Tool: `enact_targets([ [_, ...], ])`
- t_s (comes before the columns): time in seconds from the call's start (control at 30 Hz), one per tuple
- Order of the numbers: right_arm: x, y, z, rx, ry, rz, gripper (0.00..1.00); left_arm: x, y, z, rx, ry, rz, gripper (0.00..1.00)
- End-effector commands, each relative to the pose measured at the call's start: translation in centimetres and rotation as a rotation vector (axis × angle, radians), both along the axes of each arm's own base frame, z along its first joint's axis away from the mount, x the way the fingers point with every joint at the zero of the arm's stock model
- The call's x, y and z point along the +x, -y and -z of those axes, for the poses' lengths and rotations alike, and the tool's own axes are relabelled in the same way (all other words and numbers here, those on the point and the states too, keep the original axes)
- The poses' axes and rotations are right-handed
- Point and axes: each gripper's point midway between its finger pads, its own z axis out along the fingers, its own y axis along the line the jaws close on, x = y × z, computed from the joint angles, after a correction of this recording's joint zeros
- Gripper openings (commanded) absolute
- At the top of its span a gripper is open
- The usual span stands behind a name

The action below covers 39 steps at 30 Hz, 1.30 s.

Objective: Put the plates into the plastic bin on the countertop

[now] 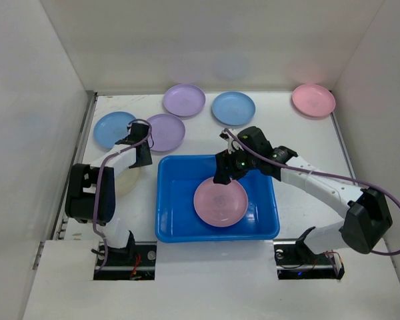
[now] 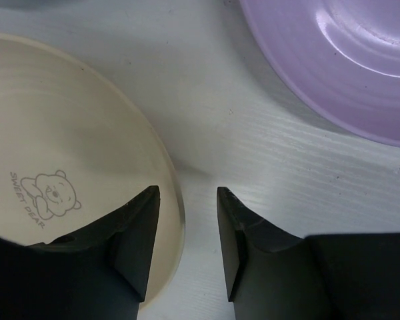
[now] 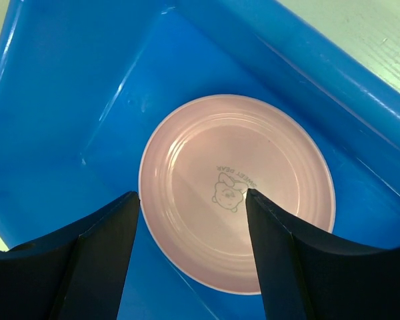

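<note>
Toward the countertop's (image 1: pixel 300 140) near edge, the plastic bin (image 1: pixel 170 200) is holding one pink plate (image 1: pixel 221 202), lying flat. The right gripper (image 1: pixel 223 175) is hanging above it, jaws spread wide, gripping nothing. Near the left edge, the left gripper (image 1: pixel 141 143) is hovering with jaws parted astride the cream plate's (image 2: pixel 53 133) rim, not clamping. Along the far edge, two lilac plates (image 1: pixel 184 100), two blue plates (image 1: pixel 233 108) and a second pink plate (image 1: pixel 313 100) are lying outside the bin.

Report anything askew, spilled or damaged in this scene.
Nothing stands out. One pink plate lies flat, face up, inside the plastic bin. The other plates sit face up on the countertop. No cracks or spills show.
</note>
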Motion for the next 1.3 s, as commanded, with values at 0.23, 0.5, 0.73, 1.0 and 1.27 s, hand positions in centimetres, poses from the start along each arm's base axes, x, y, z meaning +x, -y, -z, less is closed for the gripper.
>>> enact_targets([
  [0.23,0.9,-0.1,-1.7,0.022,0.044,0.023,0.71,-0.7,0.1,1.5,-0.020,-0.049,-0.049,0.13],
  [0.5,1.4,0.2,-1.4,0.008,0.042,0.036,0.71,-2.0,-0.5,-0.8,-0.011,-0.066,-0.081,0.00],
  [0.73,3.4,1.6,-2.1,0.020,0.046,0.121,0.70,-1.9,-1.1,-8.6,0.007,0.048,-0.054,0.00],
  [1.0,7.7,5.9,-4.7,0.066,0.090,0.325,0.69,-1.3,1.2,-17.5,0.098,0.170,0.086,0.00],
  [1.27,11.9,14.7,-7.7,0.075,0.177,0.671,0.70,-3.4,15.0,-22.6,0.109,0.215,0.491,0.00],
])
